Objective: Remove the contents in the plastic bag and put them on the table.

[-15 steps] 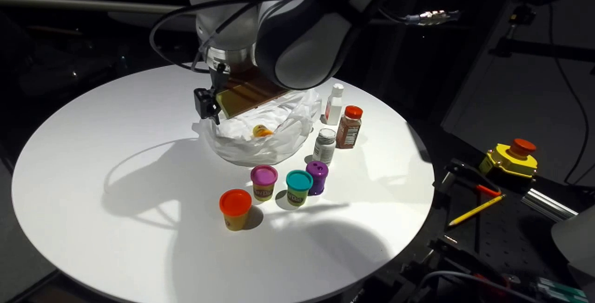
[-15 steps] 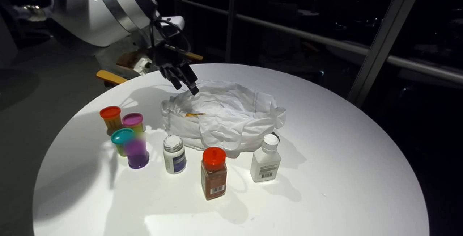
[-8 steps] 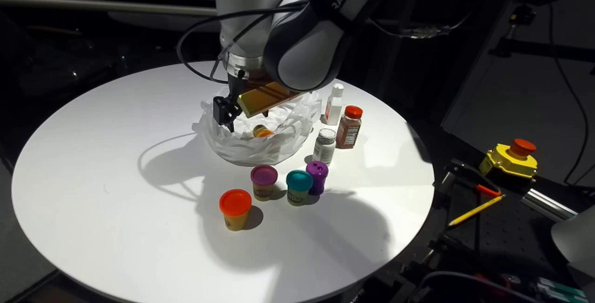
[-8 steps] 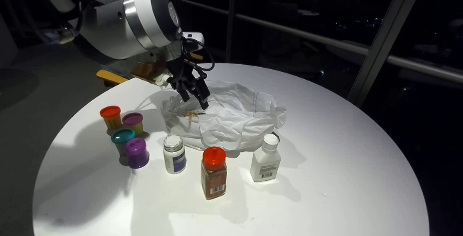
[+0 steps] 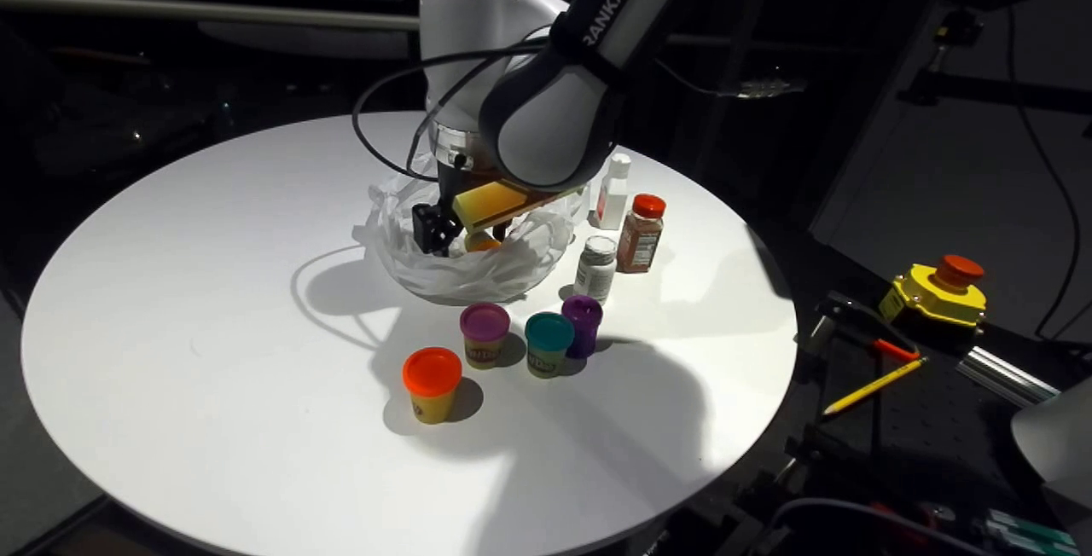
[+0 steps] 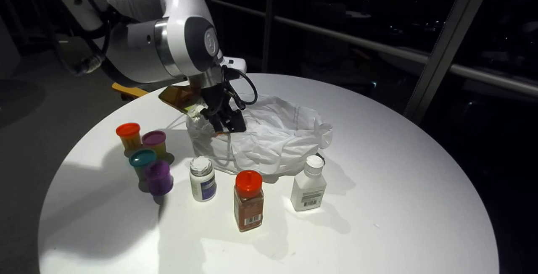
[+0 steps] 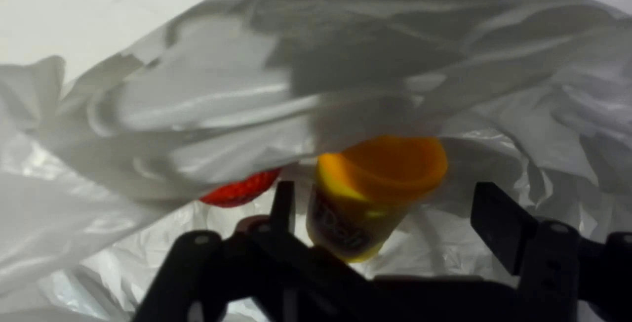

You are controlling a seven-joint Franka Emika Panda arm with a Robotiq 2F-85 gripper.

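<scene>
On the round white table (image 5: 213,385) sits the crinkled plastic bag (image 6: 269,152), its mouth facing up. My gripper (image 7: 390,208) reaches down inside it, open. Between its fingers stands a tilted yellow pot with an orange lid (image 7: 360,213); a gap shows on its right side, while the left finger (image 7: 284,208) is close to it. A red ribbed thing (image 7: 242,191) peeks out from under a bag fold. Other contents stand on the table: orange-red pot (image 5: 432,385), pink-lidded pot (image 5: 485,336), teal pot (image 5: 548,344), purple pot (image 5: 583,327), red-capped bottle (image 6: 249,202) and two white bottles.
A short white bottle (image 6: 202,179) and a taller white bottle (image 6: 309,185) stand close to the bag's side. Off the table lie a yellow box with a red button (image 5: 934,296) and a pencil (image 5: 874,385). The bag's wall (image 7: 345,65) rises beside the fingers.
My gripper has come down and across into the bag's mouth, around the orange-lidded pot. The pots and bottles on the table have stayed in place.
</scene>
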